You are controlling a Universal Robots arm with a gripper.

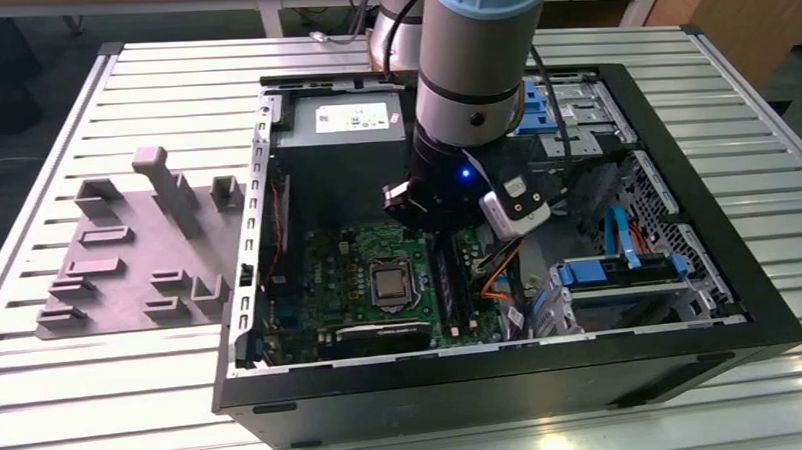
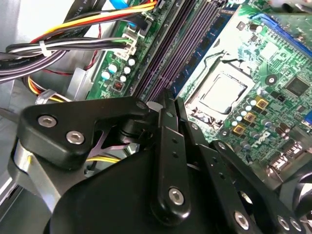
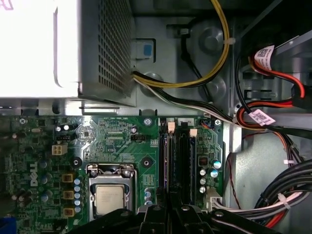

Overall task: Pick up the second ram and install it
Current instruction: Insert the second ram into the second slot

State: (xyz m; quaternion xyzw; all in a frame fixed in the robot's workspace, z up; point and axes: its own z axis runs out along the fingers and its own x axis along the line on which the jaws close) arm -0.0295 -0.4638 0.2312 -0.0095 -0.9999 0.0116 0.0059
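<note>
Black linkage gripper (image 2: 165,105) sits low inside the open case, fingers drawn together. I can't tell if anything is pinched between them. Its tips hang right over the long narrow black memory sockets (image 3: 186,161) on the green motherboard (image 3: 112,141). A long thin dark blue-green circuit-board stick (image 3: 164,161) stands in the socket row just ahead of the fingertips, probably the second ram. Looks like the seating step. It calls for the edge in line with the slot and a straight, even push, no tilt.
</note>
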